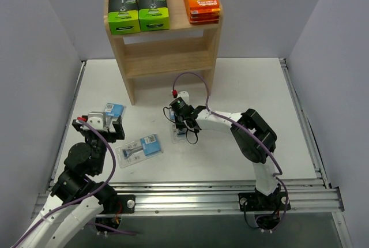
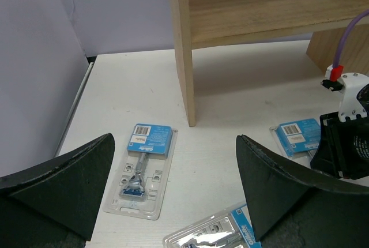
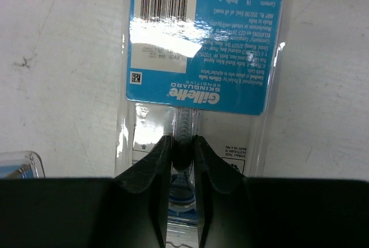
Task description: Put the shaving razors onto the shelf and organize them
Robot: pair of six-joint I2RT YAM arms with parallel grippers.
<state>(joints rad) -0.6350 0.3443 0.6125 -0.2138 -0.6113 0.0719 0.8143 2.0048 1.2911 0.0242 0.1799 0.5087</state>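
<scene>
The wooden shelf [image 1: 164, 52] stands at the far side of the white table [image 1: 259, 86]. On its top tier a pair of black-and-green boxes [image 1: 124, 10] sits at the left and a stack of orange boxes [image 1: 201, 0] at the right. Three packs lie flat on the table in front of it: the left blister pack [image 2: 140, 169], the middle blister pack [image 1: 139, 149] and the right blister pack [image 3: 204, 46]. The left gripper [image 2: 174, 137] hangs above the left one with its fingers wide apart and holding nothing, while the right gripper [image 3: 183, 144] is down on the right one, its fingers narrow and pinching the raised middle.
</scene>
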